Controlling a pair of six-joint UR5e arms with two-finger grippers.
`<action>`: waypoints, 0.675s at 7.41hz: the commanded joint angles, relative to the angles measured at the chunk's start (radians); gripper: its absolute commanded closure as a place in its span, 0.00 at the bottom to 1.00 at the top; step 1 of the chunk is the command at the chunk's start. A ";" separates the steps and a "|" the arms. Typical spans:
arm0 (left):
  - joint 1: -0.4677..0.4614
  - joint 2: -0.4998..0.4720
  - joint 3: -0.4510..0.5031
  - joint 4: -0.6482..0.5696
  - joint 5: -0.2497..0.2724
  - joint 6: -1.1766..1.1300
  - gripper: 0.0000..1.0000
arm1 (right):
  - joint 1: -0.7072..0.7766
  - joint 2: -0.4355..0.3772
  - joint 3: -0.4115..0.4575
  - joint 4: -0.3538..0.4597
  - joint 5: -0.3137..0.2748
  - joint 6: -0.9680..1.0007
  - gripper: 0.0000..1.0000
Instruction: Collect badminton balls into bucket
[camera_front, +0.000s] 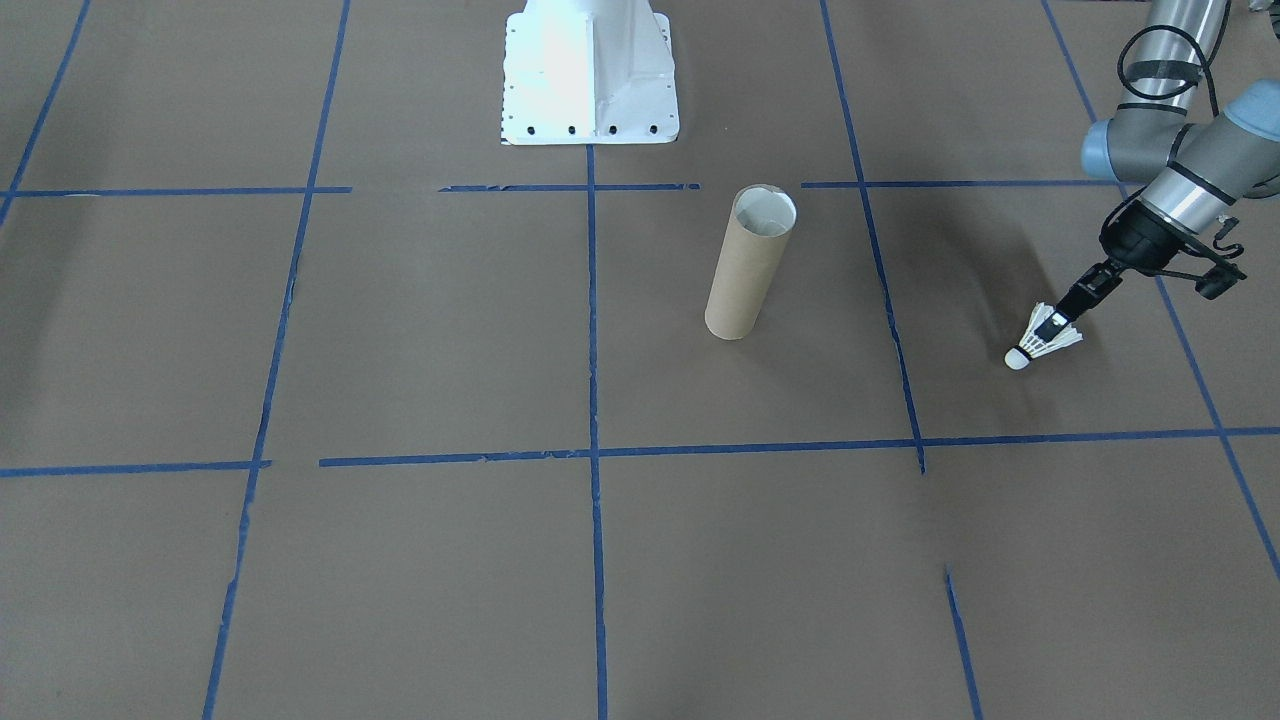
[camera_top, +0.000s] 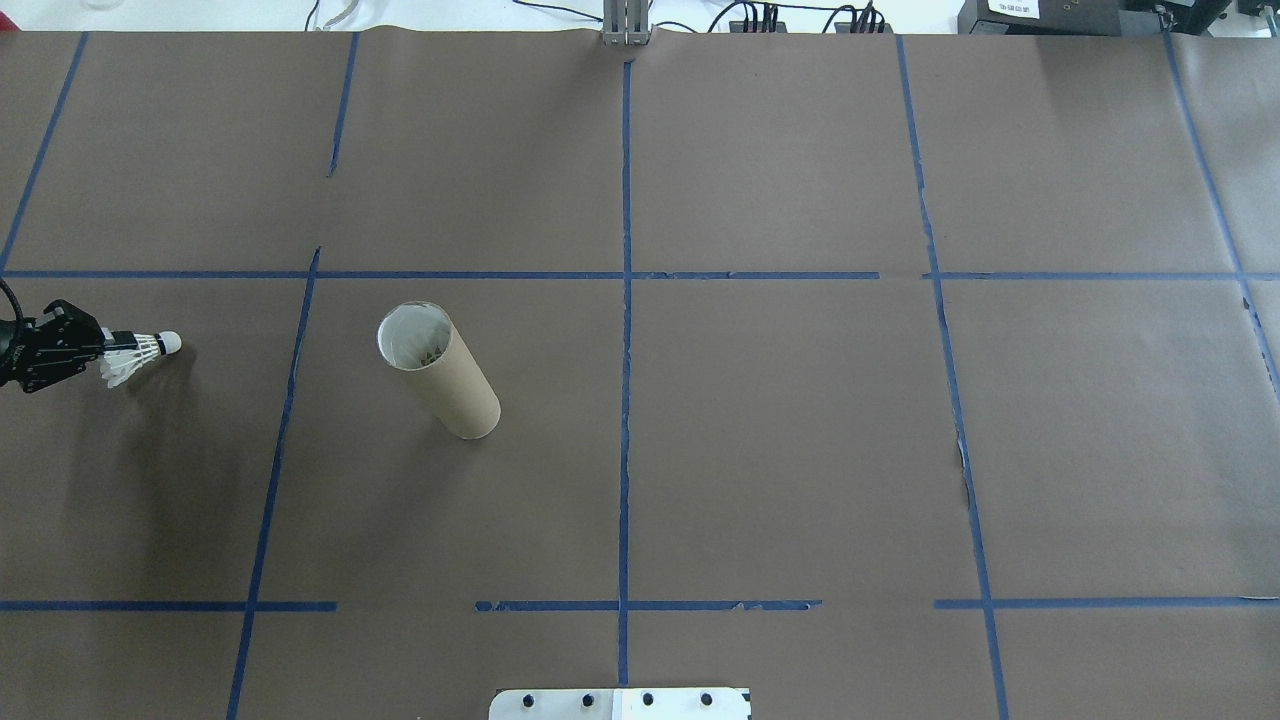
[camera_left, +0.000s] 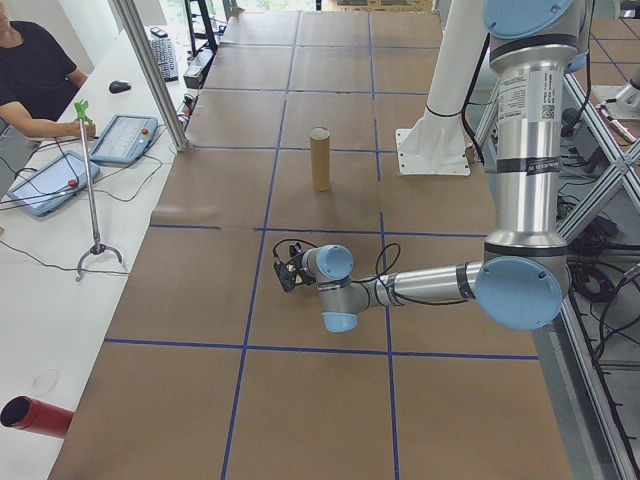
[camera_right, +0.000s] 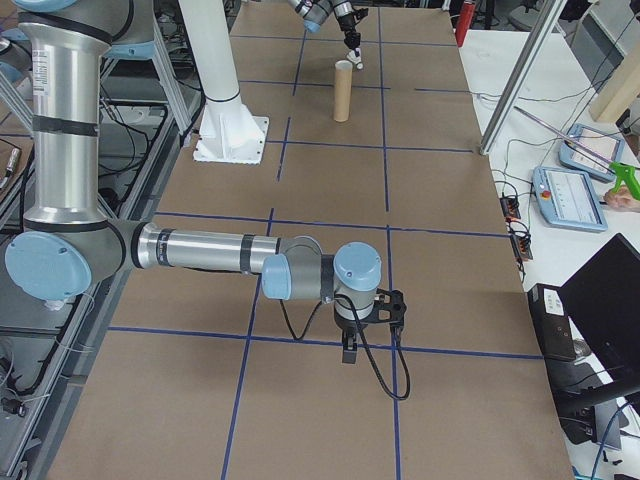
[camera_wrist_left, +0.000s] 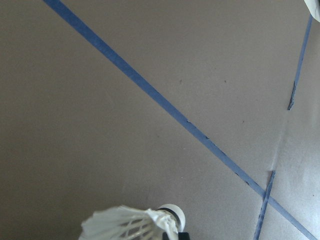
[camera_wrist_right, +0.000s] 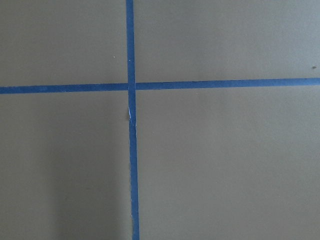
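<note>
The single badminton ball, a white feather shuttlecock (camera_front: 1040, 345), sits at the tip of my left gripper (camera_front: 1058, 322), which is shut on its skirt. Its cork tip points away from the wrist. It is well to the left of the bucket in the overhead view, where both the shuttlecock (camera_top: 140, 352) and the left gripper (camera_top: 108, 347) show. The bucket (camera_front: 745, 265), a brown cardboard tube with a white inside, stands upright and open-topped (camera_top: 440, 375). My right gripper (camera_right: 350, 348) hangs high over the paper far from both; I cannot tell whether it is open or shut.
Brown paper with blue tape lines (camera_top: 625, 300) covers the table. The white pedestal base (camera_front: 590, 80) stands at the robot's side, near the tube. A side bench with tablets (camera_left: 120, 140), a stand and a seated person (camera_left: 35, 75) runs along the far edge.
</note>
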 joint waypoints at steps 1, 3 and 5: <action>-0.073 -0.005 -0.089 0.082 -0.194 -0.001 1.00 | 0.000 0.000 0.000 0.000 0.000 0.000 0.00; -0.097 -0.020 -0.265 0.325 -0.244 0.000 1.00 | 0.000 0.000 0.000 0.000 0.000 0.000 0.00; -0.104 -0.054 -0.445 0.555 -0.253 0.124 1.00 | 0.000 0.000 0.000 0.000 0.000 0.000 0.00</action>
